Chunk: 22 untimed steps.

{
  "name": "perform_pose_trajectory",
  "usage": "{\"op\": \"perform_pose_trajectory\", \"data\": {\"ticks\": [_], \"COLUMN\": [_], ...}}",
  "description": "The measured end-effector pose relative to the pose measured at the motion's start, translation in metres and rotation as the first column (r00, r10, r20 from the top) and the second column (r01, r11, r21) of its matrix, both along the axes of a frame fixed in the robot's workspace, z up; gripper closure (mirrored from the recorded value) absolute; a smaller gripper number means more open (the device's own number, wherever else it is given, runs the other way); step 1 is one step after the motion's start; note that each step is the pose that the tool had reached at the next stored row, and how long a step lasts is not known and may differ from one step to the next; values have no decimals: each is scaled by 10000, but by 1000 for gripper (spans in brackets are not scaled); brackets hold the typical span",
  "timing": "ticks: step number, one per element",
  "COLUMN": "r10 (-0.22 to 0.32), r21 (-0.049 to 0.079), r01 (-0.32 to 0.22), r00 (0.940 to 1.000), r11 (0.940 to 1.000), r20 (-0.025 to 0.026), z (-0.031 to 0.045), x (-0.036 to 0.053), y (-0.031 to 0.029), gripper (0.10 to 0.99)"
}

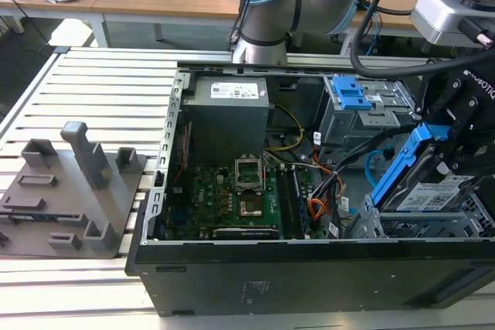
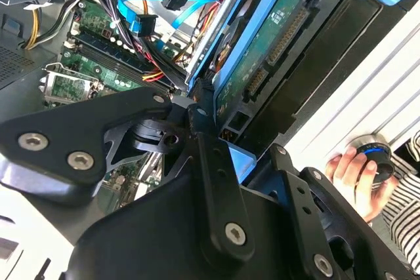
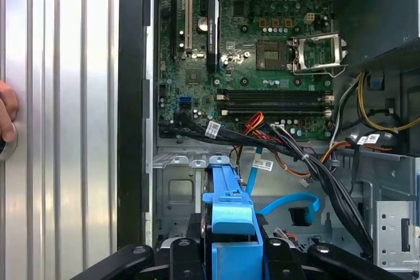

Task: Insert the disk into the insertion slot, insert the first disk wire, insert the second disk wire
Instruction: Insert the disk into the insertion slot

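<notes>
Clearly the tool (image 3: 230, 257) is clamped on the disk (image 1: 429, 193), tilting it, likely so its low end meets the slot (image 1: 433, 227). It isn't seated yet.

The disk (image 1: 431, 195) leans tilted over the insertion slot (image 1: 433, 227), at the exterior view's right of the motherboard (image 1: 232, 199).

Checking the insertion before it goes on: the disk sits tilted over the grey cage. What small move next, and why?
Probably lower the raised end so the disk levels with the insertion slot. In the exterior view the gripper holds it steeply tilted, lower end at the slot's perforated cage, not yet flat inside.
</notes>
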State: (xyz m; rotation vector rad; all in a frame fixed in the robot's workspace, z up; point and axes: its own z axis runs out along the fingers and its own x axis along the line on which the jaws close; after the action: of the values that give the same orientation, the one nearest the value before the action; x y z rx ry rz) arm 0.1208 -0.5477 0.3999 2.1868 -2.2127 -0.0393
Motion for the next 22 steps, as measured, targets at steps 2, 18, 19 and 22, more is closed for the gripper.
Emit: {"op": "perform_pose_trajectory", "data": {"ticks": [2, 18, 19, 22], "r10": [-1, -1, -1, 0], "r21": [0, 0, 1, 0], "r01": [1, 1, 1, 0], "r00": [10000, 10000, 10000, 10000], "r11": [10000, 10000, 10000, 10000], "r20": [-1, 0, -1, 0], "z": [0, -3, -4, -4], "x": [0, 0, 0, 0], "y": [0, 0, 0, 0], "gripper": [722, 980, 980, 980]}}
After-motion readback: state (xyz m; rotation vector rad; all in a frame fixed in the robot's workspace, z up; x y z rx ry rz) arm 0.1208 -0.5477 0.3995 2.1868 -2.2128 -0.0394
